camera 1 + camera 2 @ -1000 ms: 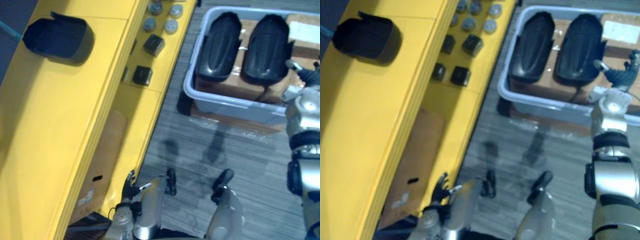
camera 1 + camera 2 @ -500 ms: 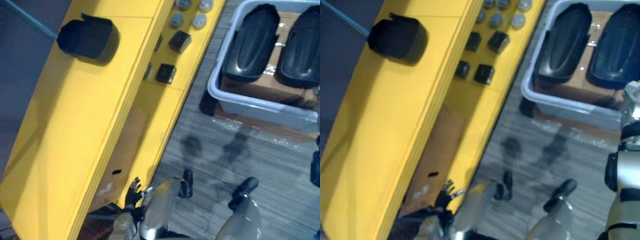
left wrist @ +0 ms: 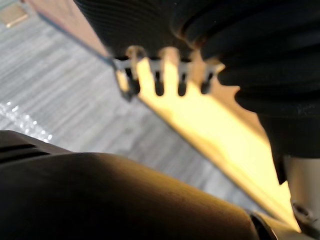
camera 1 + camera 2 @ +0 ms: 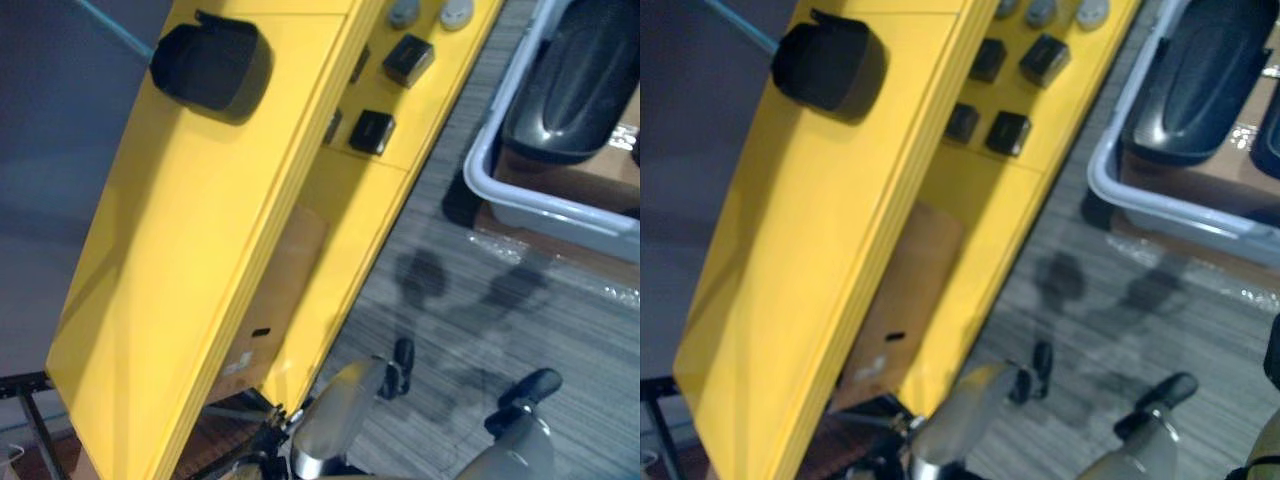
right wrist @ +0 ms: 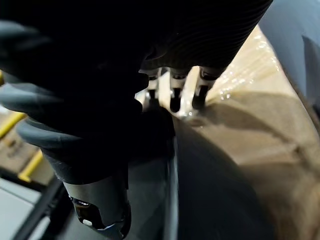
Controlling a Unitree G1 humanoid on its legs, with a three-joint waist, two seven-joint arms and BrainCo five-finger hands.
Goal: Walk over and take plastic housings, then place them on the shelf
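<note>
grey striped floor runs between a yellow shelf [image 4: 215, 240] on the left and a grey bin [image 4: 520, 207] far right. one housing [image 4: 210, 68] sits on the shelf top, and more housings [image 4: 1200, 85] lie in the bin. they look light, rigid and glossy, so probably slippery. best gripped across the long rims. left hand [image 3: 159, 80] hangs low by the shelf, loosely spread, empty. right hand [image 5: 175, 96] is at the bin, straight-fingered, closing on a housing.

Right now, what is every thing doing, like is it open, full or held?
Black housing: lying loose on the yellow shelf.
Bin housing: lying in the grey bin, right hand closing on it.
Small black parts: sitting on the lower shelf.
Left robot hand: open, empty.
Right robot hand: closing.
</note>
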